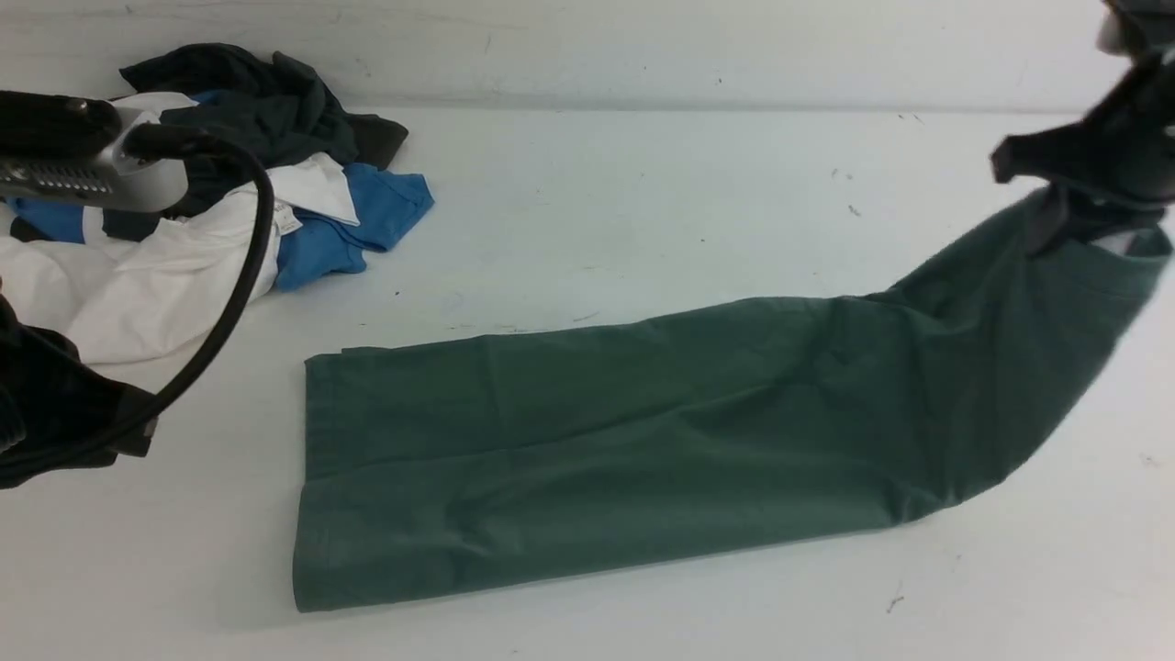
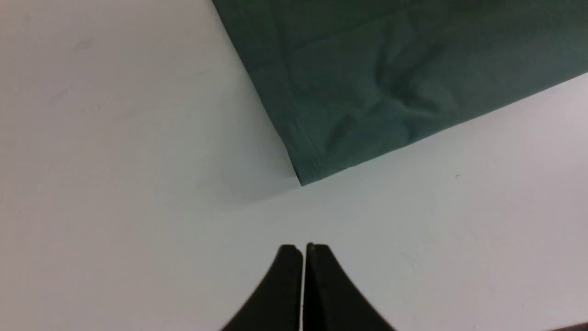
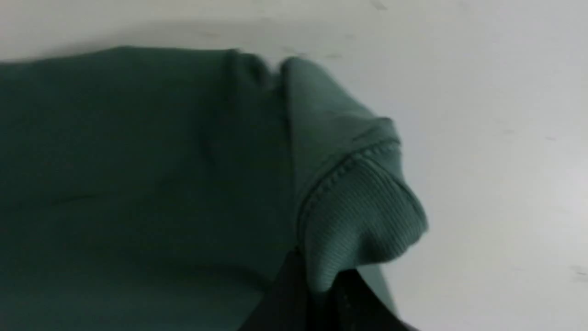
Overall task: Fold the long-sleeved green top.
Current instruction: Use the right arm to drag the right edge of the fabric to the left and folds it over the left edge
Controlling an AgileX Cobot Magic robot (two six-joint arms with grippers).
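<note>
a pale tabletop (image 1: 643, 220) carries the green top (image 1: 597, 459), laid out as a long narrow strip, its near-right end lifted off the surface. the sides look folded in already; bringing the ends together seems left. the right gripper (image 3: 317, 285) is clamped on the collar end, the left gripper (image 2: 304, 257) pressed together, holding nothing.

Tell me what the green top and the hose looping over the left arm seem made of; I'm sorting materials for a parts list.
Green top: probably cotton-like knit, matte; it drapes in soft folds, and the cuff is ribbed.
Hose: likely rubber or plastic sleeving, dark, with a slight sheen, bending in one smooth curve.
</note>
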